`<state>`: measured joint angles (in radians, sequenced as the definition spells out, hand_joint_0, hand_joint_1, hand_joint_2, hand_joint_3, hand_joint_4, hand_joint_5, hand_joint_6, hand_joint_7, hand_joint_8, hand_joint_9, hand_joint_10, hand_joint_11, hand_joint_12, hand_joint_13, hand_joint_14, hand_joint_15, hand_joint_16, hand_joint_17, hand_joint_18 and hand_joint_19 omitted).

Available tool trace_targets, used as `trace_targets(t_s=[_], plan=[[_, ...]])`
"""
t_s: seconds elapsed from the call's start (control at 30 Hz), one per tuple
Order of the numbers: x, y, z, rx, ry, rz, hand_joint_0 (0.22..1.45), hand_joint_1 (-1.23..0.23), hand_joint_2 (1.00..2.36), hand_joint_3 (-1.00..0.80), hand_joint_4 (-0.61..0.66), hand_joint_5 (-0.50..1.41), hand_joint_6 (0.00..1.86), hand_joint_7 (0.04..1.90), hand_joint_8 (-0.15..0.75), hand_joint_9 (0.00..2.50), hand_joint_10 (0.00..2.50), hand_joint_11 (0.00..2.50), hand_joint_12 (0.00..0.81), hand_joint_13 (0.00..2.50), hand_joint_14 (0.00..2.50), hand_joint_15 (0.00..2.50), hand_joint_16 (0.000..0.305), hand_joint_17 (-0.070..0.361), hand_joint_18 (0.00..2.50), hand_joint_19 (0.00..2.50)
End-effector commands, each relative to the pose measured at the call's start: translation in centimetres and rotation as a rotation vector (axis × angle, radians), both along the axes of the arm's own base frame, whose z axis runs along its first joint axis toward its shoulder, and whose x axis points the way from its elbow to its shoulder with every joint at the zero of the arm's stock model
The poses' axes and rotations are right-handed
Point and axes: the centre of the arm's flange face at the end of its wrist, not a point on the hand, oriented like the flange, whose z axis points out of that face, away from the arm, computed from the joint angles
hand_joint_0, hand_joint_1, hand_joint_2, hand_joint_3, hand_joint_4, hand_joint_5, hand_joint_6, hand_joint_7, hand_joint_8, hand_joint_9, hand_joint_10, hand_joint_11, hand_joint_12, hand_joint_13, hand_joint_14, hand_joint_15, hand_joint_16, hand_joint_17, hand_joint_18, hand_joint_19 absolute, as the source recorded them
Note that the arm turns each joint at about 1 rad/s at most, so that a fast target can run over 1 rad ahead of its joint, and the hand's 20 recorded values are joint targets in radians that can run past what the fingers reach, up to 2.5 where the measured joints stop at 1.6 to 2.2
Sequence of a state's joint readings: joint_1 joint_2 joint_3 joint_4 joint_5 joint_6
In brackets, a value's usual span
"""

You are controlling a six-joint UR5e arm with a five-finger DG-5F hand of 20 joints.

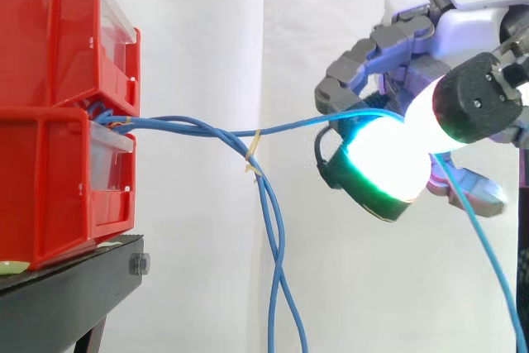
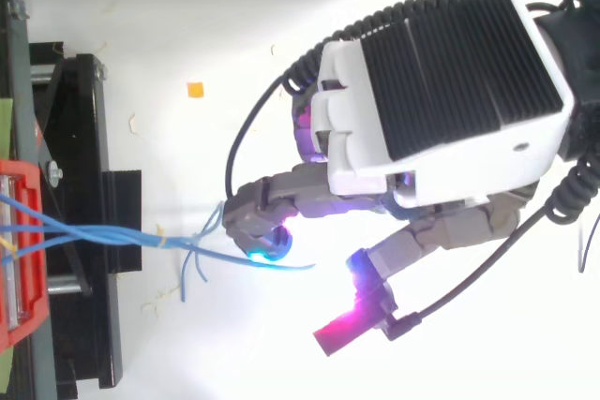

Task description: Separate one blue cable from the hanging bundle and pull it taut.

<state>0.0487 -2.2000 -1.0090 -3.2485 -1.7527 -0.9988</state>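
Nearest the side camera, the hand reaches in from the right. Its lilac and grey segmented fingers are curled inward, and the thick rounded pads glow green-cyan and white. One thin, smooth blue cable passes between those two pads and is pinched there. Beyond the hand it drops toward the lower right corner. From above, the hand's ribbed black back faces up, and one curled finger with a cyan tip is hooked over the cable.

Leftward, the cable runs in a shallow bow to a pale tie, where the bundle gathers. The other strands hang down below the tie. All of them come out between two stacked glossy red bins on a matte black stand, with the white curtain behind.
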Motion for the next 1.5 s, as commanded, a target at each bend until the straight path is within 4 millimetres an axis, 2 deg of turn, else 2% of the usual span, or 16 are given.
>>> trace_targets(t_s=[0.0, 0.67, 0.8, 0.83, 0.9, 0.93, 1.0, 1.07, 1.2, 1.37, 1.47], plan=[[-0.3, 0.0, -0.7, 0.130, 0.049, -0.023, 0.74, -0.70, 1.02, -0.22, 0.18, 0.13, 0.51, 1.30, 0.097, 2.04, 0.03, 0.68, 0.261, 1.42, 0.03, 0.76, 0.042, 0.095, 0.78, 0.72], [-0.5, -0.5, -1.0, 0.296, 0.101, -0.060, 0.74, -0.70, 1.02, -0.22, 0.17, 0.13, 0.51, 1.29, 0.104, 2.04, 0.03, 0.67, 0.260, 1.41, 0.03, 0.76, 0.042, 0.095, 0.77, 0.71], [-1.2, -0.5, -3.6, 0.289, 0.143, -0.064, 0.73, -0.70, 1.02, -0.22, 0.17, 0.13, 0.51, 1.29, 0.096, 2.04, 0.03, 0.66, 0.259, 1.41, 0.03, 0.75, 0.042, 0.095, 0.77, 0.72], [-1.8, -0.7, -5.4, 0.287, 0.170, -0.071, 0.73, -0.70, 1.02, -0.22, 0.17, 0.13, 0.51, 1.29, 0.102, 2.04, 0.03, 0.67, 0.255, 1.41, 0.03, 0.75, 0.042, 0.095, 0.77, 0.72], [-2.8, -0.7, -7.7, 0.291, 0.210, -0.075, 0.74, -0.70, 1.02, -0.22, 0.17, 0.13, 0.51, 1.30, 0.095, 2.04, 0.03, 0.67, 0.260, 1.41, 0.02, 0.75, 0.042, 0.095, 0.77, 0.72], [-3.8, -0.3, -9.6, 0.295, 0.248, -0.075, 0.73, -0.70, 1.02, -0.22, 0.17, 0.13, 0.51, 1.29, 0.096, 2.04, 0.03, 0.66, 0.259, 1.41, 0.03, 0.75, 0.042, 0.095, 0.77, 0.72], [-3.5, 0.0, -7.2, 0.333, 0.209, -0.076, 0.73, -0.70, 1.02, -0.21, 0.17, 0.13, 0.51, 1.29, 0.098, 2.04, 0.03, 0.67, 0.260, 1.41, 0.03, 0.75, 0.042, 0.095, 0.77, 0.72], [-2.8, 0.2, -5.7, 0.378, 0.188, -0.085, 0.73, -0.70, 1.02, -0.21, 0.17, 0.13, 0.51, 1.29, 0.098, 2.04, 0.03, 0.66, 0.261, 1.41, 0.03, 0.75, 0.042, 0.095, 0.77, 0.72], [-2.6, 0.1, -4.9, 0.481, 0.212, -0.119, 0.73, -0.70, 1.02, -0.22, 0.18, 0.13, 0.51, 1.29, 0.102, 2.04, 0.03, 0.68, 0.257, 1.40, 0.03, 0.75, 0.042, 0.095, 0.77, 0.72], [-2.3, 0.1, -4.4, 0.736, 0.243, -0.166, 0.73, -0.70, 1.02, -0.22, 0.18, 0.13, 0.51, 1.29, 0.095, 2.04, 0.03, 0.67, 0.256, 1.40, 0.03, 0.76, 0.042, 0.094, 0.77, 0.72], [-2.1, -0.1, -4.2, 0.806, 0.241, -0.175, 0.73, -0.70, 1.02, -0.21, 0.18, 0.13, 0.51, 1.29, 0.095, 2.04, 0.03, 0.66, 0.259, 1.41, 0.02, 0.75, 0.042, 0.095, 0.77, 0.72]])
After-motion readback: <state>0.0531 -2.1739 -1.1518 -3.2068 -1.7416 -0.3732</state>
